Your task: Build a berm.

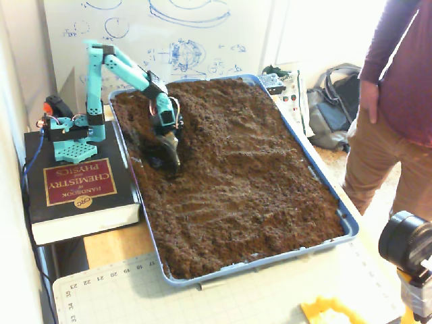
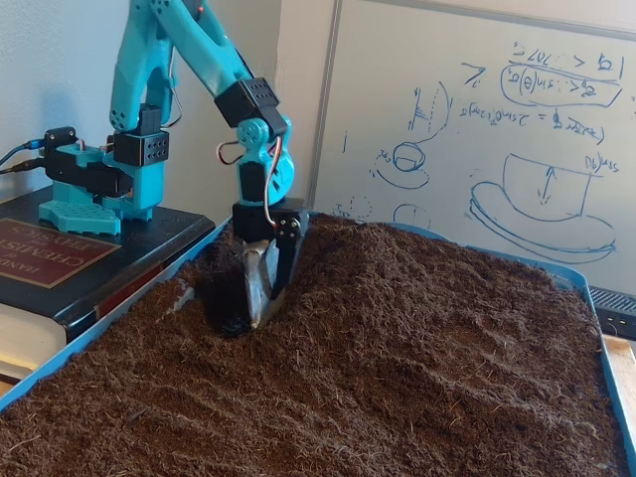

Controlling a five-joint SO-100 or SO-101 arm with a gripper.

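High fixed view: gripper [image 1: 170,156] dug into hollow at tray [image 1: 344,223] left edge; berm [image 1: 223,108] ran along soil's far middle.

Low fixed view: gripper [image 2: 260,310] tip buried, jaws nearly closed, holding nothing discernible. Scooping step; next, drag soil toward berm [image 2: 397,260].

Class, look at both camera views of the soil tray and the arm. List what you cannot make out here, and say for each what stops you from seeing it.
- Gripper tip: sunk in the soil in both fixed views, so whether it holds soil cannot be told.
- Tray floor: hidden under soil, apart from a dark scraped hollow by the gripper.
- Berm: its near end blends into the same brown soil.
- Person: head cut off by the top edge.
- Book title: upside down, smaller print too small.
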